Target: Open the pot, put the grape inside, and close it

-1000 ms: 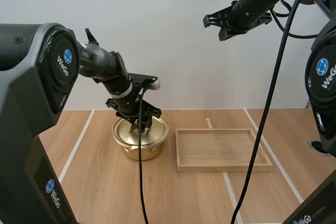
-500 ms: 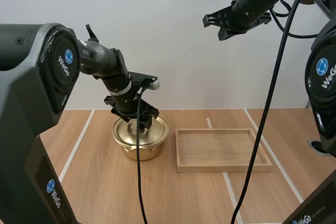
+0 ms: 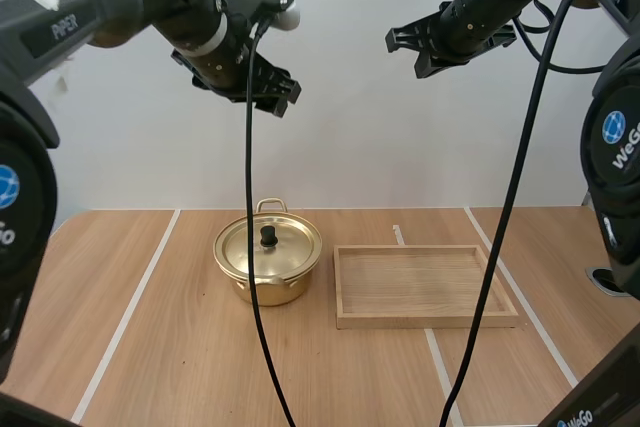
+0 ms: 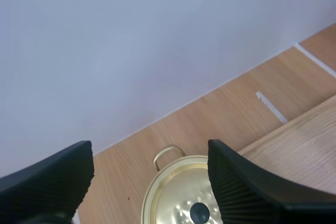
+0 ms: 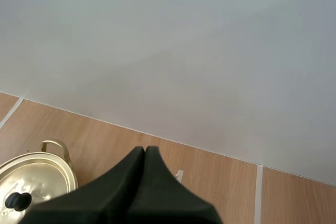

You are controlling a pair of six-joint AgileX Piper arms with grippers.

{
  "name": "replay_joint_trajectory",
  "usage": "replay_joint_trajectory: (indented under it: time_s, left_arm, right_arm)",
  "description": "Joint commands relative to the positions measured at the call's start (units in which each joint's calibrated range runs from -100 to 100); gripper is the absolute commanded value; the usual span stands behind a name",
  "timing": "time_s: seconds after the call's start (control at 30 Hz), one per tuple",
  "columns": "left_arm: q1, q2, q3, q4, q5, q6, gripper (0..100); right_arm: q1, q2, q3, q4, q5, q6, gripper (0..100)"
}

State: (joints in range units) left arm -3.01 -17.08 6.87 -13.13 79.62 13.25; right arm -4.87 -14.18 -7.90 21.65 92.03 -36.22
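A golden pot (image 3: 268, 265) stands on the table with its lid on and a black knob (image 3: 268, 236) on top. No grapes are in sight. My left gripper (image 3: 274, 95) hangs high above the pot, open and empty. In the left wrist view its fingers (image 4: 58, 174) stand wide apart, with the pot (image 4: 176, 200) and the knob (image 4: 199, 212) far below. My right gripper (image 3: 420, 47) is raised high at the right, over the tray. Its fingers lie together as one dark wedge in the right wrist view (image 5: 144, 151), and the pot (image 5: 37, 177) shows below it.
A shallow wooden tray (image 3: 425, 319) with nothing on it lies just right of the pot. White tape lines (image 3: 125, 319) run across the wooden table.
My left gripper was down at the lid's knob and has risen high above the pot with nothing in it. The lid stays on the pot. The right arm has not moved.
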Motion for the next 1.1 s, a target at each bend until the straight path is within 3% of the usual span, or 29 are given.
replay_joint_trajectory:
  time_s: [0.0,0.07,0.13,0.17,0.47,0.7,0.87,1.07]
  left_arm:
    - [-0.05,-2.98,-2.06,0.14,1.04,-0.49,70]
    - [-0.05,-4.25,-3.00,0.14,0.42,-0.49,43]
    - [-0.05,-5.18,-4.37,0.87,0.46,-1.24,10]
    - [-0.05,-5.63,-4.89,1.64,0.46,-1.72,0]
    - [0.02,-10.76,-5.62,4.45,-8.41,-4.94,0]
    - [0.02,-13.72,-5.04,1.35,-3.22,-9.29,0]
    - [0.02,-17.93,1.42,12.31,-18.14,-25.70,0]
    - [0.02,-24.58,14.68,18.32,-25.82,-31.04,0]
  right_arm:
    - [-0.19,-0.99,-0.41,0.72,0.33,-0.29,0]
    - [-0.19,-0.99,-0.41,0.98,0.33,-0.29,0]
    - [-0.19,-0.99,-0.41,1.22,0.33,-0.29,0]
    - [-0.19,-0.99,-0.41,1.44,0.33,-0.29,0]
    - [-0.19,-0.99,-0.41,5.22,1.53,1.52,0]
    - [-0.19,-1.65,-0.41,8.03,5.49,4.77,0]
    - [-0.19,-8.86,4.86,7.59,-6.01,5.76,0]
    - [-0.19,-20.29,20.98,3.08,-25.96,5.94,0]
